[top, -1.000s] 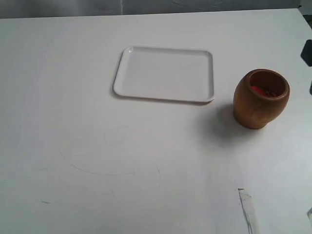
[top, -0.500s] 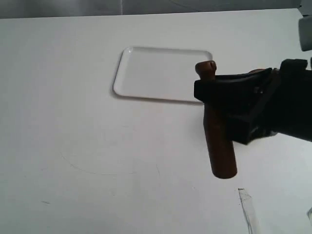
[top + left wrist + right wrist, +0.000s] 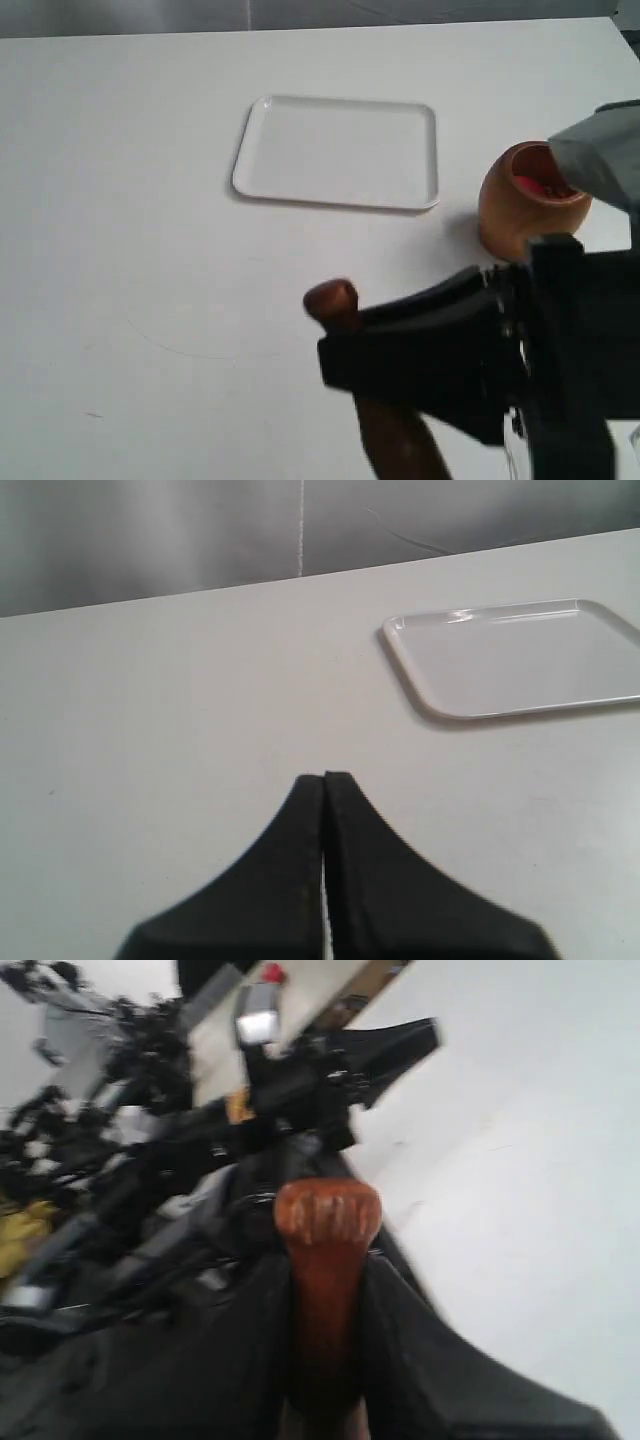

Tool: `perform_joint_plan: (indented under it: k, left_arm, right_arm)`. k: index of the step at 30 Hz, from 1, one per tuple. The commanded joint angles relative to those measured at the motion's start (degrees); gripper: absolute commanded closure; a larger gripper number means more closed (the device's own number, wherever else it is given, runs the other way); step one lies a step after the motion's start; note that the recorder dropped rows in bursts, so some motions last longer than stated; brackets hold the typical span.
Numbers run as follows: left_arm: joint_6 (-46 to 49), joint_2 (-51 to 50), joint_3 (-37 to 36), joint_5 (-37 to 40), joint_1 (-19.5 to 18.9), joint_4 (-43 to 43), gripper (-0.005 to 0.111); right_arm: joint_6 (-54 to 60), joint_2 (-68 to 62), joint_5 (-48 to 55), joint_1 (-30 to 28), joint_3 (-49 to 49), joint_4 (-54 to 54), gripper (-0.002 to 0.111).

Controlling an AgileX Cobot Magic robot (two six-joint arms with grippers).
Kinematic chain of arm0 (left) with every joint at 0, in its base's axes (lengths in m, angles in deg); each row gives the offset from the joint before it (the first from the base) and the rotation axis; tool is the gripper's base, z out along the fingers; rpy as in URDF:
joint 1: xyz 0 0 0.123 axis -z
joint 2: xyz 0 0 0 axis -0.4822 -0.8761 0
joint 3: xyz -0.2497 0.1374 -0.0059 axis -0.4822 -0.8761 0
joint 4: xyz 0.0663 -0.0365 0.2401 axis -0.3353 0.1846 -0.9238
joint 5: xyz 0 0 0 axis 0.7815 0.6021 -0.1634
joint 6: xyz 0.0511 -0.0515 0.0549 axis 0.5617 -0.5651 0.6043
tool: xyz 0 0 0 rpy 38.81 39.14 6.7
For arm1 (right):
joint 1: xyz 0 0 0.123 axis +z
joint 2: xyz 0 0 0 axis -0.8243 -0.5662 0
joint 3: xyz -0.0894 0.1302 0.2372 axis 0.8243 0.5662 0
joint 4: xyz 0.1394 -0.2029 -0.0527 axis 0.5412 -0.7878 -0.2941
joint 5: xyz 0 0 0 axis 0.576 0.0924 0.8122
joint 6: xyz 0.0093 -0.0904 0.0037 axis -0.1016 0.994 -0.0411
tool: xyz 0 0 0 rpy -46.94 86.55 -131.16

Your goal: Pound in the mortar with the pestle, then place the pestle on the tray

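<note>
The brown wooden mortar (image 3: 533, 202) stands at the right of the table, reddish bits showing in its mouth. My right gripper (image 3: 345, 345) is shut on the reddish-brown pestle (image 3: 345, 315), held close to the exterior camera at the lower middle. The pestle's knob points up and its thick end runs off the bottom edge. In the right wrist view the pestle (image 3: 327, 1260) sits between the black fingers of the right gripper (image 3: 325, 1290). The white tray (image 3: 340, 152) lies bare at the upper middle, also in the left wrist view as the tray (image 3: 520, 660). My left gripper (image 3: 324, 778) is shut on nothing.
A strip of clear tape (image 3: 503, 402) lies on the table near the front right, partly behind the right arm. The right arm's black body (image 3: 560, 370) fills the lower right of the exterior view and hides the table there.
The right gripper with the pestle came into view half a second ago in front of the mortar, and has since moved down and left toward the camera, uncovering most of the mortar.
</note>
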Motion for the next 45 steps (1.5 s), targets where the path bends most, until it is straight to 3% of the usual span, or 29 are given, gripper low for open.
perform_joint_plan:
  k: [1,6,12,15,18,21,25,27,35,37,41,43,45]
  left_arm:
    - [-0.5,0.1,0.0,-0.2,0.4,0.4,0.107]
    - [-0.5,0.1,0.0,-0.2,0.4,0.4,0.107]
    - [-0.5,0.1,0.0,-0.2,0.4,0.4,0.107]
    - [-0.5,0.1,0.0,-0.2,0.4,0.4,0.107]
    - [-0.5,0.1,0.0,-0.2,0.4,0.4,0.107]
    - [-0.5,0.1,0.0,-0.2,0.4,0.4,0.107]
    - [-0.5,0.1,0.0,-0.2,0.4,0.4,0.107]
    - [-0.5,0.1,0.0,-0.2,0.4,0.4,0.107]
    - [-0.5,0.1,0.0,-0.2,0.4,0.4,0.107]
    - [-0.5,0.1,0.0,-0.2,0.4,0.4,0.107]
    - [-0.5,0.1,0.0,-0.2,0.4,0.4,0.107]
    - [-0.5,0.1,0.0,-0.2,0.4,0.4,0.107]
    - [-0.5,0.1,0.0,-0.2,0.4,0.4,0.107]
  right_arm:
    - [-0.9,3.1,24.7,-0.1,0.1,-6.5,0.108]
    - [2.7,6.2,57.0,-0.1,0.1,-7.3,0.108]
    - [28.9,6.2,97.2,-0.1,0.1,-1.7,0.108]
    - [36.8,6.6,107.1,-0.1,0.1,1.8,0.108]
    - [43.7,9.1,94.6,-0.1,0.1,13.3,0.108]
    - [48.7,11.0,75.5,-0.1,0.1,30.4,0.108]
    - [68.9,11.3,51.3,0.0,0.1,58.0,0.108]
    - [77.1,11.3,41.9,0.0,0.1,60.9,0.108]
    - [100.3,10.1,32.4,-0.9,-3.2,62.8,0.108]
    - [107.3,9.0,30.0,-3.6,-3.2,73.3,0.108]
    - [131.6,3.9,26.2,-11.5,-3.2,105.7,0.108]
    - [142.3,0.9,21.2,-13.4,-3.2,121.1,0.108]
    - [149.4,-2.4,12.7,-13.7,-2.3,128.7,0.108]
